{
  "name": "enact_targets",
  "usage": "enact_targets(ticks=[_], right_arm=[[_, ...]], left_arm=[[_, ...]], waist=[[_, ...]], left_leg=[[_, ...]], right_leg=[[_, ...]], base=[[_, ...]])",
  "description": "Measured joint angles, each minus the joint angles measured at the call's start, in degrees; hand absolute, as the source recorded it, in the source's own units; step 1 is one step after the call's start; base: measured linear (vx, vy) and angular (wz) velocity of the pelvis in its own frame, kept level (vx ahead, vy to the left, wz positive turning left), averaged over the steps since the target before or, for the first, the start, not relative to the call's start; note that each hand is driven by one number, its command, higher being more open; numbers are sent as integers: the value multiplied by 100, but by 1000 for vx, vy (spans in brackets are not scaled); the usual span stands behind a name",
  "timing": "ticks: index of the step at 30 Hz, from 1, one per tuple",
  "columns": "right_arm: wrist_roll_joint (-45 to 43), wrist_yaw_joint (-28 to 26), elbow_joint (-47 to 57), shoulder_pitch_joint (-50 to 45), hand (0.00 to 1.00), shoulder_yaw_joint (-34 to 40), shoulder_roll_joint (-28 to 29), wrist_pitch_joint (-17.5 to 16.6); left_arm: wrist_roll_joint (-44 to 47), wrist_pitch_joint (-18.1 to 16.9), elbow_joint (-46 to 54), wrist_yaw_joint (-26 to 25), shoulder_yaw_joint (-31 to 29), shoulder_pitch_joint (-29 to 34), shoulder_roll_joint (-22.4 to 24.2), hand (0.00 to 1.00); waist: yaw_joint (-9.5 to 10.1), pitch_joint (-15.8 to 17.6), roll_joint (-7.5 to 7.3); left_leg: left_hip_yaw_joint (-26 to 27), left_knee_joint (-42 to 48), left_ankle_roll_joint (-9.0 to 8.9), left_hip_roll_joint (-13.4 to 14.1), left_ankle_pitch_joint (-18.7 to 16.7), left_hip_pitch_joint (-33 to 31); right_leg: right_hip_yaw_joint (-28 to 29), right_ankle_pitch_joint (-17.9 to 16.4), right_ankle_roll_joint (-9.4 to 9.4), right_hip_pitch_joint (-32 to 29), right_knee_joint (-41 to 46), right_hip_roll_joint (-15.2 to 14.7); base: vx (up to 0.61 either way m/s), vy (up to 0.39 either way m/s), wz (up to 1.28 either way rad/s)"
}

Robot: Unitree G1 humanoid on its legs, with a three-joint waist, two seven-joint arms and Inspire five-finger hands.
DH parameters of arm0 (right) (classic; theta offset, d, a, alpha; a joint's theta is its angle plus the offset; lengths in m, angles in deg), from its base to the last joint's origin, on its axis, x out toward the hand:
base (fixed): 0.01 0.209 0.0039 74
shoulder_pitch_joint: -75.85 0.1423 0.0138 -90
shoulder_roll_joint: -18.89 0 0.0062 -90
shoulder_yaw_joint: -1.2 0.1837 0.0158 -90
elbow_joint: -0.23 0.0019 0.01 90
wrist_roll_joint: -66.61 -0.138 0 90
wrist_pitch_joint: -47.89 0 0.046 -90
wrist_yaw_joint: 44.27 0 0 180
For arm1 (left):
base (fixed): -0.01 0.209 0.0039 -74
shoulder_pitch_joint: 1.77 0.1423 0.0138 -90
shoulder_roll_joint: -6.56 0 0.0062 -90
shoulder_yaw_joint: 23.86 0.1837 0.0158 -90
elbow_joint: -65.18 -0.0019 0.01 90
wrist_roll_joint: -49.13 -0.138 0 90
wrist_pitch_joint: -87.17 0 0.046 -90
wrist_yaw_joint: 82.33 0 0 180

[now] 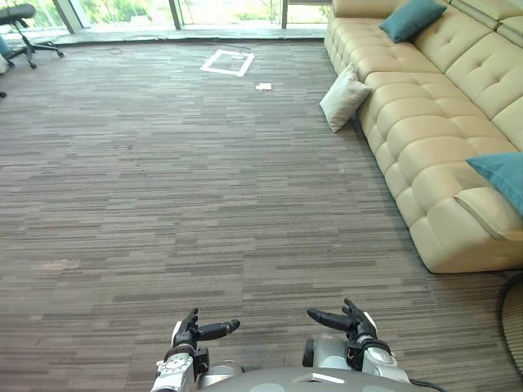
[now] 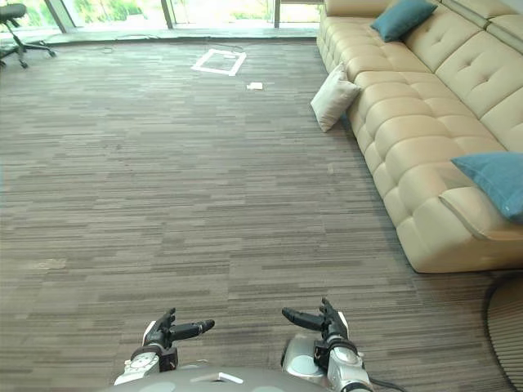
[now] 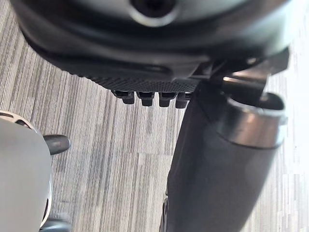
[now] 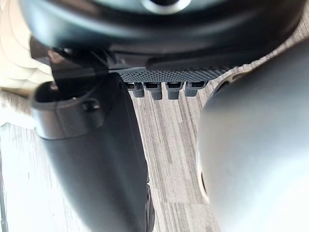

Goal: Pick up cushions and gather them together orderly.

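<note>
Nearest, low at the front: left hand (image 1: pixel 202 331) and right hand (image 1: pixel 343 320), both held well above the carpet (image 1: pixel 163 204), wrists turned inward, thumbs aimed toward each other with a gap between. Left hand wide, fingers almost straight and relaxed, empty, touching nothing. Right hand the same: stretched out, loose, empty. In the left wrist view, a short row of straight fingers (image 3: pixel 149 98) beside the thick thumb, striped carpet past them; likewise in the right wrist view. Ahead of both hands, a broad stretch of open carpet, good room for moving forward and to the left. On the right, closing this room along its whole depth, a long cream sofa (image 1: pixel 425 122), near corner well apart from the right hand. On the near end of the sofa seat, a teal cushion (image 1: pixel 500 175), partly cut by the view's edge. Farther on, down on the floor, a white cushion (image 1: pixel 344 98), tilted, leaning against the sofa's front. Farther still, high on the sofa's far part, a second teal cushion (image 1: pixel 411 18) against the backrest. All three cushions well apart, not yet gathered. Beyond the middle of the floor, a small white scrap (image 1: pixel 263 86), then a white tape square (image 1: pixel 227 62) near it. Far left, an office chair (image 1: pixel 20 28) before the windows (image 1: pixel 122 10).
</note>
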Motion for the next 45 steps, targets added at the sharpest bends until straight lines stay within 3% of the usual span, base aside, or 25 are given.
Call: enact_targets(ticks=[1,2,5,7,8,10,14,16,17,18,20,22,24,26,27,28,30,32,35,37,39,40,41,44,45], right_arm=[[-47,-8,-20,-7,100,52,15,33],[-46,-8,-22,33,100,55,6,43],[-36,-16,49,97,100,148,7,47],[-31,-7,83,27,100,176,-7,114],[-26,-7,162,-101,100,167,-40,155],[-40,6,221,-220,100,167,-42,162],[-50,22,67,-252,100,155,-30,182],[-51,59,-21,-245,100,158,-30,230],[-50,67,-31,-247,100,155,-16,231],[-51,81,-35,-266,100,147,-3,222],[-51,90,-45,-280,100,106,-24,222],[-53,109,-111,-306,100,96,6,217],[-48,107,-154,-362,100,71,33,213],[-53,96,-223,-335,100,135,158,209],[-43,90,-240,-292,100,132,178,211],[-37,69,-248,-262,100,125,189,213],[9,58,-185,-234,100,86,94,156],[10,59,-56,-225,100,-48,-9,76],[9,49,-8,-61,100,-63,-34,16],[3,48,11,-4,100,-60,-4,17],[-47,39,10,-36,100,-15,55,43],[-52,25,16,-6,100,67,39,60],[-44,24,73,-4,100,77,13,48],[-32,19,176,-35,100,195,36,68],[-34,25,232,-89,100,189,15,144]], left_arm=[[-5,8,-75,20,-16,44,-20,100],[-2,14,-143,17,-40,-16,42,100],[-12,-9,-152,26,-193,-34,261,100],[-10,-8,-58,65,-423,-17,323,100],[-4,-13,152,72,-709,99,389,100],[4,-47,440,52,-871,259,448,100],[14,-159,535,63,-849,233,450,100],[70,-149,556,72,-830,163,442,100],[70,-156,561,70,-820,149,432,100],[77,-155,556,65,-804,147,433,100],[121,-157,553,63,-801,143,439,100],[133,-150,533,63,-799,87,372,100],[113,-132,407,83,-747,44,326,100],[110,-119,250,76,-737,-20,174,100],[110,-72,218,60,-716,-48,105,100],[104,-51,143,29,-650,-74,44,100],[102,-4,78,-34,-459,-50,37,100],[15,-11,37,-39,-209,31,22,100],[-3,-4,5,-25,-11,-22,37,100],[-15,0,-15,-3,1,-23,72,100],[-180,0,-34,10,-20,26,-22,100],[-202,1,-75,-2,-47,6,-6,100],[-205,0,-96,-25,-150,-1,178,100],[-210,-5,-56,11,-170,-21,265,100],[-203,-6,68,11,-454,0,351,100]], waist=[[-46,4,-94],[-24,38,-19],[-14,55,183],[-35,48,245],[12,45,299],[47,32,339],[167,21,280],[300,52,248],[310,72,224],[311,80,232],[335,79,269],[437,49,222],[427,-124,67],[422,-245,-221],[419,-214,-342],[401,-176,-403],[346,-99,-257],[241,-150,-45],[143,-78,28],[53,-27,-13],[-13,-9,-210],[-17,5,-188],[17,34,-9],[-23,-24,171],[-6,6,240]], left_leg=[[-27,-72,-304,-34,-232,333],[-29,-75,-340,60,-259,438],[-76,691,-365,337,-237,333],[-424,2672,-806,781,-33,-397],[-604,4615,-1032,1176,141,-1118],[-357,5814,-981,1468,-29,-1665],[188,5129,-673,1196,-516,-2361],[202,3301,-592,690,-530,-2817],[147,2610,-625,516,-395,-2851],[-58,1058,-641,200,186,-2908],[-70,640,-566,168,397,-3016],[-38,770,-245,127,1000,-3005],[9,1049,51,-89,1227,-3038],[115,1280,332,-433,717,-2880],[128,1317,366,-600,497,-2653],[106,1303,406,-754,279,-2316],[16,1119,455,-821,-27,-1541],[-56,577,399,-665,-58,-788],[-79,247,361,-382,-81,-326],[-84,119,291,-287,-126,-112],[-122,-6,-87,-407,-392,265],[-148,-5,-216,-355,-548,451],[-158,132,-304,-185,-628,626],[-400,1757,-414,291,-573,-16],[-642,3386,-863,661,-254,-644]], right_leg=[[354,1491,-212,89,-665,103],[369,1353,-510,84,-493,212],[345,491,-564,-55,340,298],[202,92,-623,371,363,402],[164,-65,-675,846,132,622],[175,-181,-742,1492,-281,835],[321,-131,-668,2270,-1043,903],[478,-113,-663,2723,-1451,858],[499,-111,-652,2869,-1585,829],[574,-161,-533,3225,-1931,820],[631,-291,-390,3488,-2072,848],[777,-559,-214,3729,-2016,735],[907,-737,33,3507,-1248,408],[931,-833,406,2556,1103,-161],[953,-456,624,2203,2108,-438],[907,-135,572,1892,3149,-749],[532,-361,115,1539,4040,-1010],[22,-726,-193,968,3573,-841],[-240,-668,-158,155,1691,-322],[-155,-31,2,-27,2,14],[306,1035,124,-43,-1103,104],[410,1454,-100,-56,-839,145],[407,1275,-588,-194,-132,227],[137,701,-667,17,91,321],[40,489,-715,371,-7,463]], base=[[649,-309,23],[534,-273,-1],[500,-283,-8],[489,-299,24],[346,-187,5],[406,-139,-6],[339,-61,-15],[454,28,-38],[643,100,-34],[481,107,-21],[572,163,-31],[575,183,-39],[523,184,-18],[613,232,-4],[550,209,10],[660,229,10],[597,176,7],[521,98,12],[492,-9,15],[535,-131,24],[499,-206,36],[579,-248,23],[589,-253,13],[706,-358,34],[473,-238,29]])
